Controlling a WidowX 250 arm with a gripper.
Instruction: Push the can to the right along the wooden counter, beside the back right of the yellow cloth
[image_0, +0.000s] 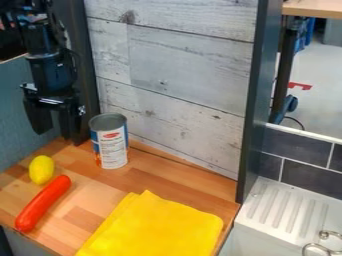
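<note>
"Fingers (41, 117) spread?"
"Yes, empty. Can (112, 145) upright at their four o'clock, lemon (41, 170) near six."
"Which step?"
"Pre-grasp, I'd judge: next calls for lining up with one before closing."

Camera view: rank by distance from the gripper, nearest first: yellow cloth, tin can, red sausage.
From the gripper:
1. Tin can: just right of it in the view, by the wall panel.
2. Red sausage: below it in the view, near the counter's left side.
3. Yellow cloth: lower right of it, at the counter's front.
</note>
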